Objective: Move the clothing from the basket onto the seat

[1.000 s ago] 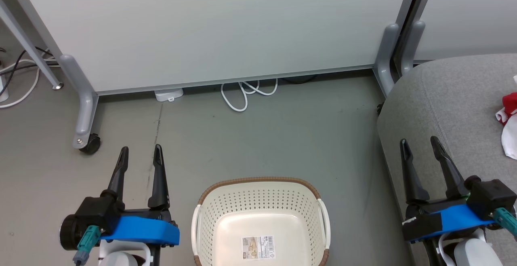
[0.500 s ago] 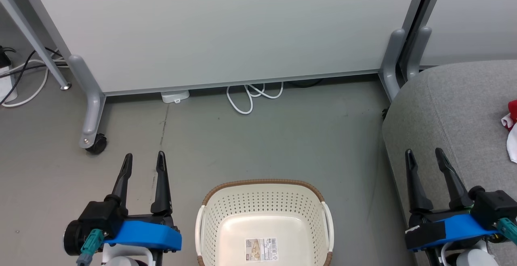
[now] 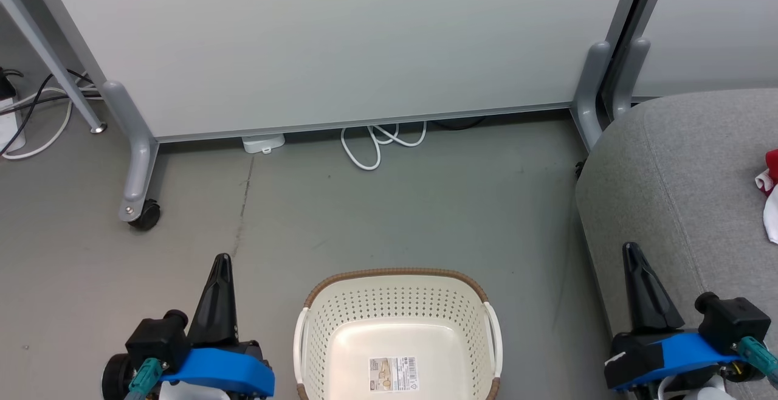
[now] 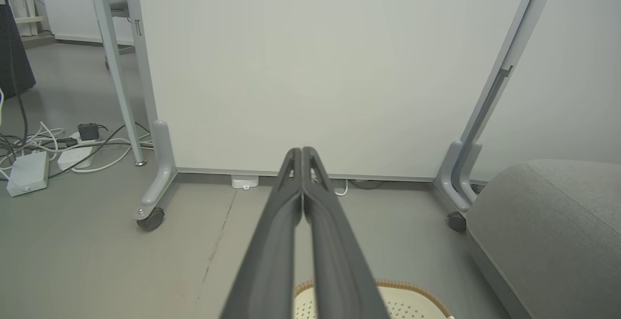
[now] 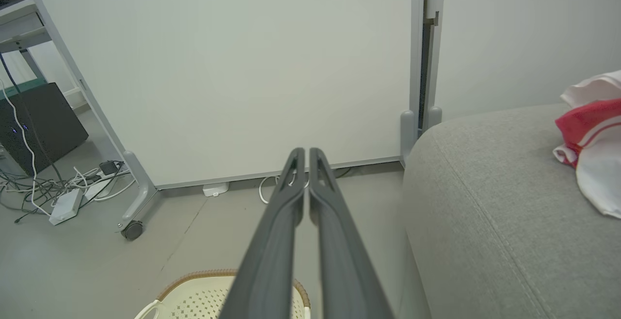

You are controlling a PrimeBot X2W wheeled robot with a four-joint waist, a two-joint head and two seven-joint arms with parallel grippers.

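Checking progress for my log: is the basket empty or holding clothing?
Empty, as far as shown: the basket has a bare bottom with just a barcode label, and clothing lies on the seat.

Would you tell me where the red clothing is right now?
In the head view, the clothing lies at the far right on the seat.

Cream-white perforated plastic basket (image 3: 395, 301) shows a brown woven-look rim; floppy clothing (image 5: 582, 120) is bright red with white; big upholstered seat (image 5: 485, 202) is plain light grey.
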